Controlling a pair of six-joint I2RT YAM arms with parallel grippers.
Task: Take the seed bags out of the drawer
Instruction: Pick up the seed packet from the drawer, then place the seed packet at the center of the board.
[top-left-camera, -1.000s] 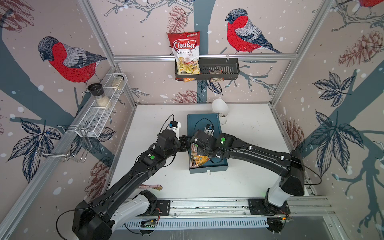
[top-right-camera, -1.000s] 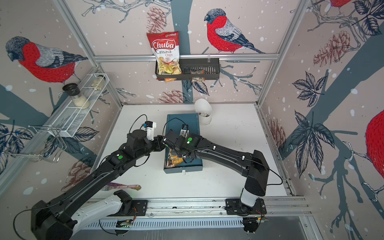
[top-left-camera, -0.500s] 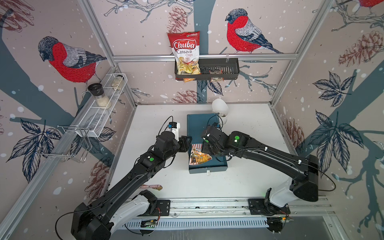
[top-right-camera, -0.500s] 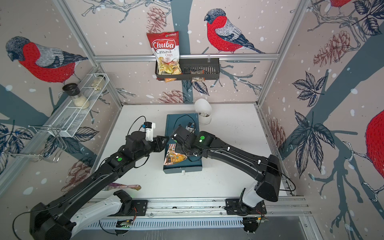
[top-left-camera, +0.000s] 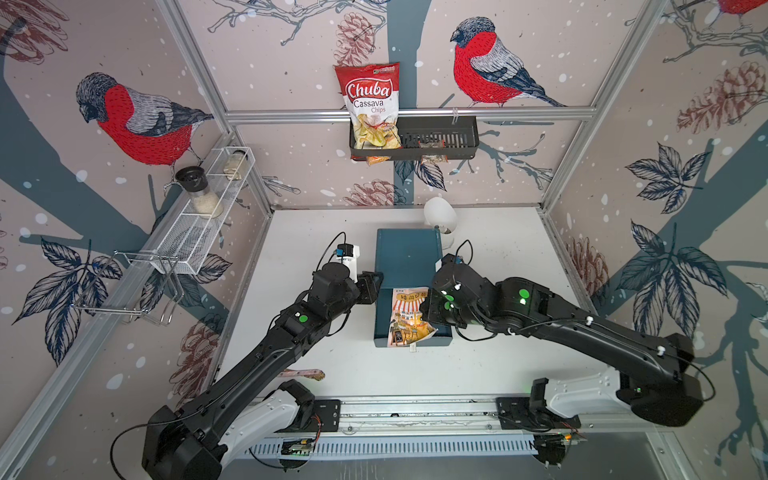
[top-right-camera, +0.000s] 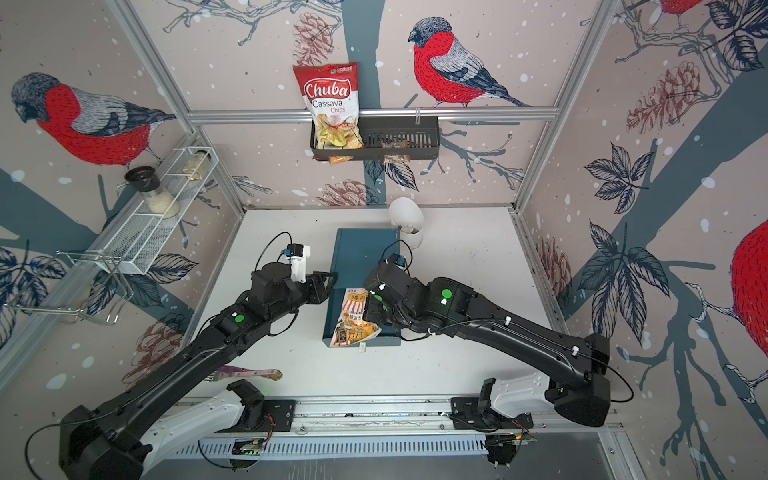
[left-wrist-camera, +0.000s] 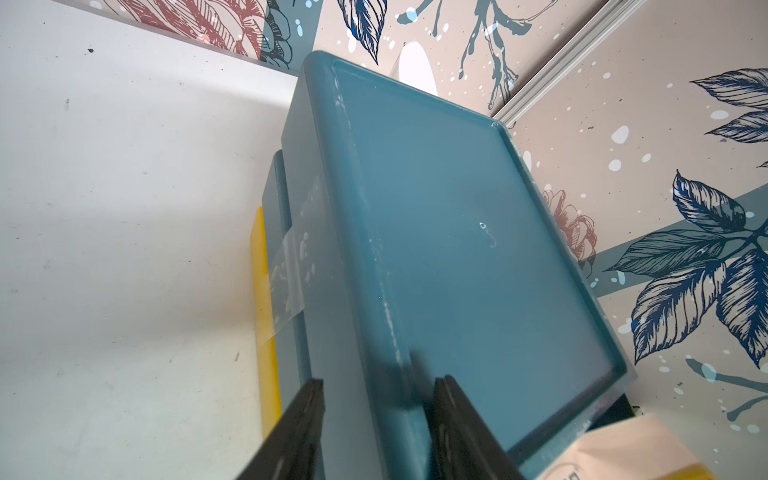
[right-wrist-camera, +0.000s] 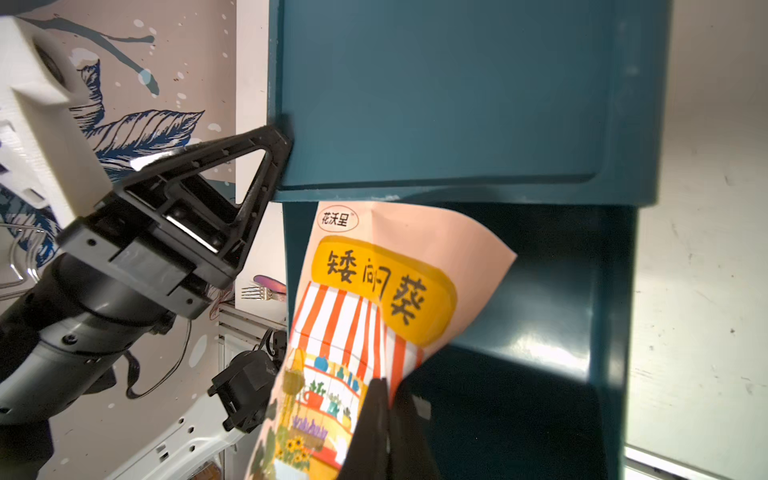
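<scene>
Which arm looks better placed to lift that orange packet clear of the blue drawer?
Right. The right gripper is shut on the orange seed bag, holding it above the open drawer. The left gripper only straddles the blue cabinet at its edge, away from the bag.

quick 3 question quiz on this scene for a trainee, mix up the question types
1. True or false: the right gripper is shut on the bag.
2. Fill in: the drawer is ___.
3. The left gripper is: A in the drawer, B at the cabinet edge, C on the bag.

Key: 1 true; 2 open; 3 B.
</scene>
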